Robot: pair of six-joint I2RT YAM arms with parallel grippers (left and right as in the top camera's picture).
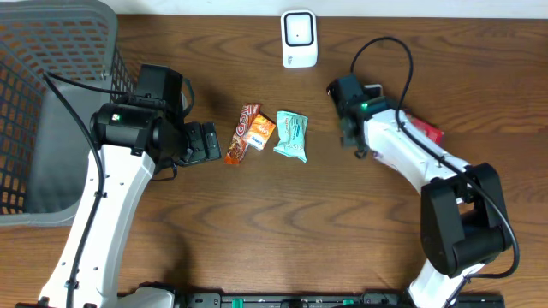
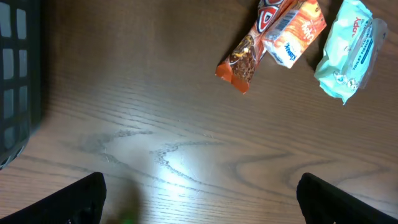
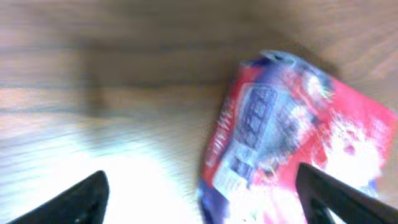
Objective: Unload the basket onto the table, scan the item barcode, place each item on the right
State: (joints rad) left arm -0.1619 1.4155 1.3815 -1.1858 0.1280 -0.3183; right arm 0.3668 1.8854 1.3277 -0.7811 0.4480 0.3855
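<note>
Right gripper [image 3: 206, 202]: the jaws stand wide, with only the two dark fingertips [image 3: 78, 198] visible in the bottom corners of the right wrist view. They hold nothing. The red packet [image 3: 292, 140] lies flat on the wooden table [image 3: 93, 74] between and just beyond the fingertips. This view is heavily blurred, so the packet's print cannot be read and no barcode can be made out. Its lower edge is cut off by the frame. In the overhead view only a red corner shows on the right side of the table, and the right arm [image 1: 411, 158] covers the rest.

Left gripper [image 2: 205, 202]: the jaws are likewise spread wide and hold nothing, and only the fingertips [image 2: 78, 200] enter at the bottom corners. Beyond them lie three snacks close together: a brown-and-orange bar [image 2: 244, 57], an orange packet [image 2: 295, 31] overlapping it, and a pale teal packet [image 2: 348, 53] just to the right. The tops of all three are cut off by the frame.

Farther out, a white scanner [image 1: 299, 38] stands at the far edge of the table, well apart from the red packet. A grey mesh basket [image 1: 51, 51] occupies the far left corner, partly out of frame.
</note>
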